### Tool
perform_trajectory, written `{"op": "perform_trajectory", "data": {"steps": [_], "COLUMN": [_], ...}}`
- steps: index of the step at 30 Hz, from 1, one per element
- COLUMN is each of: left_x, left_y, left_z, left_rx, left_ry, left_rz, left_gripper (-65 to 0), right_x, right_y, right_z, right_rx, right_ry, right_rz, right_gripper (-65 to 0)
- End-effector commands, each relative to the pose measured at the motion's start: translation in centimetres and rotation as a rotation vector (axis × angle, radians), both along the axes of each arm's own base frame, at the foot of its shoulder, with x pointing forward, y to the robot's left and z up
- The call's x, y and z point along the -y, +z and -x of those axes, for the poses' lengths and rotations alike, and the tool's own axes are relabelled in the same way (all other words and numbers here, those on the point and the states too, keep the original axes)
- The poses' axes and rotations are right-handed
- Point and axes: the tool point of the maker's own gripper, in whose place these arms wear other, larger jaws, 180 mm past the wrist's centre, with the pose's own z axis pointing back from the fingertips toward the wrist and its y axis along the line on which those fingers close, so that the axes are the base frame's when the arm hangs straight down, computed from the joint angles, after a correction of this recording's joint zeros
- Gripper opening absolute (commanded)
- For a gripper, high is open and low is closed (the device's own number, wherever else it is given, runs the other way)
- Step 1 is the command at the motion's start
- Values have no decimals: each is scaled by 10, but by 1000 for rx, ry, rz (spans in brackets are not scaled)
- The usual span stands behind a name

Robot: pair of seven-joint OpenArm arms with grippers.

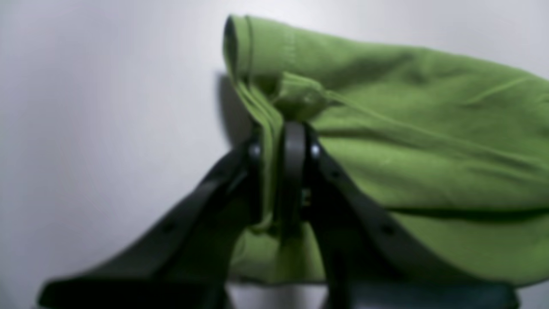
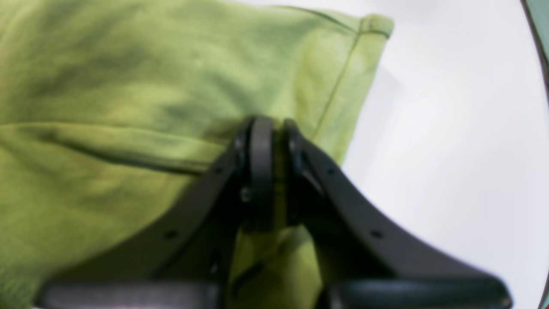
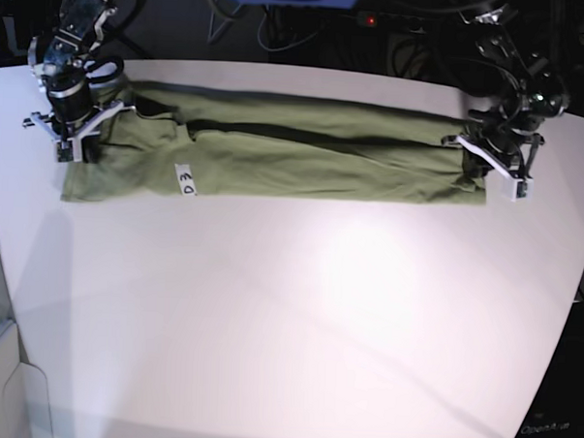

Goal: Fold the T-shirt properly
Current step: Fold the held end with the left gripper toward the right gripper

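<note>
Green cotton runs in a long, narrow band across the far half of the white surface [image 3: 298, 307]: this is the soft, wrinkled sage-green short-sleeved T-shirt [image 3: 295, 156], already doubled lengthwise, with a small pale tag showing near its left end in the base view. You have it pinched at both ends. The left end effector [image 1: 279, 141] is clenched on a bunched hem edge, several layers of cloth squeezed between its black fingers, and the rest of the T-shirt stretches away from it to the right in its wrist view. The right end effector [image 2: 274, 137] is likewise clamped on fabric just inside a stitched hem, with the body of the T-shirt spreading leftward from it.

To do this fold well, I judge you should lift both ends together, keep light, even tension so the band does not sag or twist, and carry them at matching height. Watch that no layer slips from either grip.
</note>
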Motion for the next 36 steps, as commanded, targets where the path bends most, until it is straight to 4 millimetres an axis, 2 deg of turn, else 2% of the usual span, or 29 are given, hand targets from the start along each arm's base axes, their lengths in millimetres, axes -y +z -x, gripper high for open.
{"op": "perform_trajectory", "data": {"steps": [1,10,17,20,24,29,36], "left_x": [3,10,40,49,73,87,129], "left_y": [-2,44,82,84,80,77,90], "left_z": [7,-10,-28,-28,-30,-31,-34], "left_rx": [-49,43,130,103,84,63,112], "left_ry": [-22,-28,-146,-201,-271,-332,-457], "left_rz": [-22,-89,-153,-210,-232,-277,-282], "left_gripper": [-643,-643,-643,-643,-643,-643,-643], "right_x": [-1,-1,-1,-1,-1,-1,-1], "right_y": [-12,-12,-12,-12,-12,-11,-11], "right_z": [11,11,11,11,11,10,10], "right_rx": [-77,-77,-78,-78,-78,-77,-77], "right_ry": [16,16,16,16,16,16,16], "right_rz": [18,18,19,19,19,19,19], "right_gripper": [-609,-609,-608,-608,-608,-608,-608]}}
